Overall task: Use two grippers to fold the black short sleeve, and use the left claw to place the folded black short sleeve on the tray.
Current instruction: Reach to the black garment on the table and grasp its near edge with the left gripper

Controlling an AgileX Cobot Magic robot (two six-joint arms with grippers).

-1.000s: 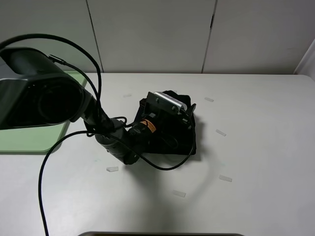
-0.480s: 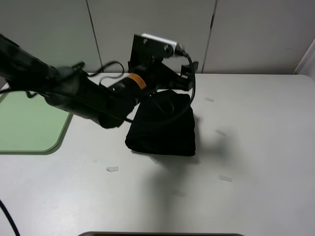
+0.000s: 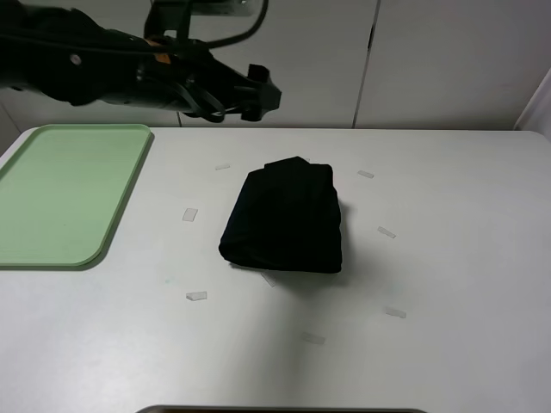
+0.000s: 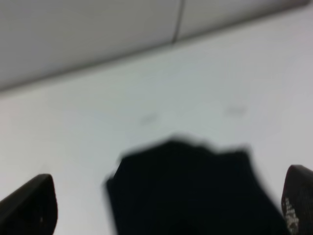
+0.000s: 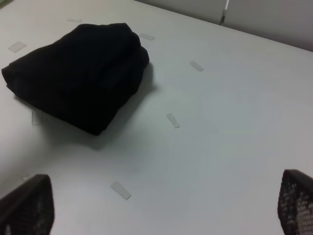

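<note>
The black soft fabric short sleeve [image 3: 286,221] is seen folded into a compact bundle near the middle of the white tabletop [image 3: 448,258], well apart from the pale green rectangular plastic tray [image 3: 60,194] at the left edge. The left black pincer [image 3: 250,95] is held high above the tabletop with jaws spread wide and nothing between them. The right pincer [image 5: 161,215] is likewise spread wide and grips nothing.
</note>
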